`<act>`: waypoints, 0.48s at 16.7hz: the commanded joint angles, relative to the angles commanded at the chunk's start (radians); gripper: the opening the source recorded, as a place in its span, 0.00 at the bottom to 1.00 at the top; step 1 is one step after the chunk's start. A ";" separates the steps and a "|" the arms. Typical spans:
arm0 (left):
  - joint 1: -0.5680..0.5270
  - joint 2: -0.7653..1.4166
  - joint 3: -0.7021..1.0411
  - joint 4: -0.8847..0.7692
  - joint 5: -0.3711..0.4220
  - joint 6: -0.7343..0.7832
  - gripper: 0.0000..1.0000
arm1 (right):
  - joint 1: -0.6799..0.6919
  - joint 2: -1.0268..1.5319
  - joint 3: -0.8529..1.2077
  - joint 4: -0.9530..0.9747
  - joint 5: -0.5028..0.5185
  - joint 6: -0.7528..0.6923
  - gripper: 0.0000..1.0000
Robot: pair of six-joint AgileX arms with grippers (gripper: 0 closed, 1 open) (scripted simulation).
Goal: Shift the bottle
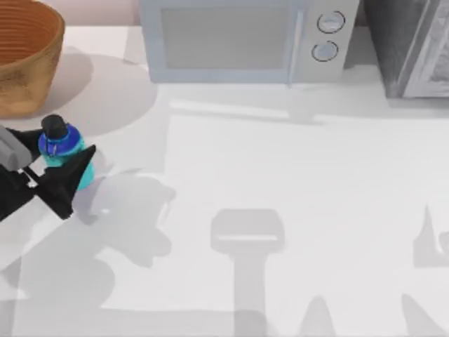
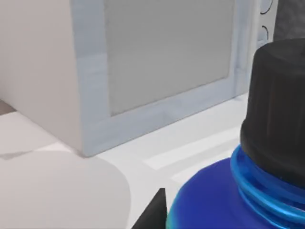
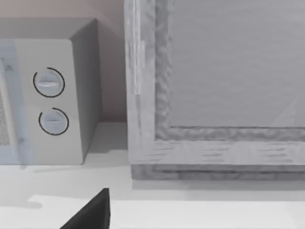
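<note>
At the desk's left edge, the left end effector (image 1: pixel 66 165) is clenched around the small cyan-turquoise, black-capped bottle (image 1: pixel 62 151), so grasping looks done, shifting remains.

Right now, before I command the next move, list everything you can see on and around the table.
bottle: one, cyan body with blue shoulder and black cap, upright near the table's left edge, in front of the basket.
basket: one, brown woven, far left corner.
microwave: one, pale grey with two round dials at its right side, at the back centre.
grey box-like unit: one, textured grey with a framed panel, far right corner beside the microwave.
table: one, white, shadowed across its near half.
left gripper: one, black, at the left edge, fingers either side of the bottle's body.
right gripper: one dark finger tip seen in the right wrist view, facing the microwave and the grey unit.
</note>
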 joint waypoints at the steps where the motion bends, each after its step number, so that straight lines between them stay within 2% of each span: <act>1: -0.009 0.011 0.011 0.002 -0.009 -0.001 0.00 | 0.000 0.000 0.000 0.000 0.000 0.000 1.00; 8: -0.138 0.164 0.162 0.012 -0.136 -0.008 0.00 | 0.000 0.000 0.000 0.000 0.000 0.000 1.00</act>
